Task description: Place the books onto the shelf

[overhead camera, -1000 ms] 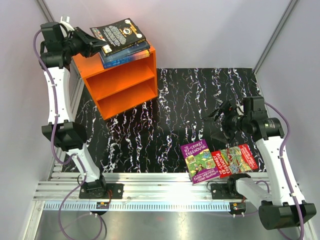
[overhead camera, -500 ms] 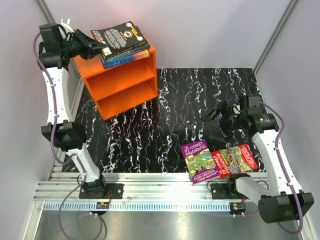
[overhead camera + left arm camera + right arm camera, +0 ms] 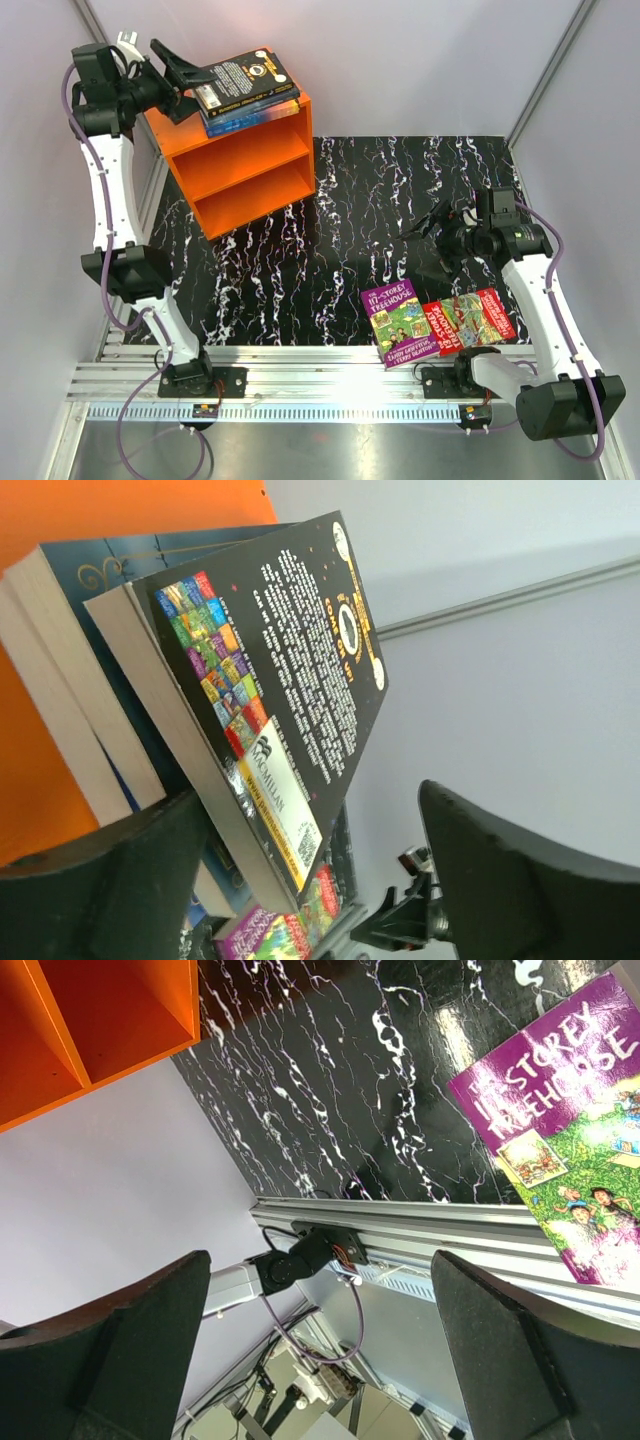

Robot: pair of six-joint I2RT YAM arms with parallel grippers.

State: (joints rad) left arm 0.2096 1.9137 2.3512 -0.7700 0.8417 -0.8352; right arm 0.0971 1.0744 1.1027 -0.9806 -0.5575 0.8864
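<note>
The orange shelf point(image 3: 250, 165) stands at the back left, both compartments empty. On its top lie three of the books: a black one point(image 3: 243, 76) stacked on two blue ones point(image 3: 262, 108). My left gripper point(image 3: 186, 78) is open at the black book's left edge, jaws spread above and below it. In the left wrist view the black book point(image 3: 290, 670) rests on the blue ones point(image 3: 130, 560), its corner between my open jaws point(image 3: 320, 880). A green-purple book point(image 3: 400, 320) and a red book point(image 3: 470, 320) lie at the front right. My right gripper point(image 3: 432, 243) hovers open and empty behind them.
The aluminium rail point(image 3: 300, 360) runs along the marbled table's near edge. Grey walls close in on both sides. The right wrist view shows the green-purple book point(image 3: 560, 1150), the shelf's openings point(image 3: 90, 1020) and the left arm's base point(image 3: 300, 1260).
My left gripper has opened and let go of the black book, which now lies on the blue ones. The right arm has shifted slightly.
</note>
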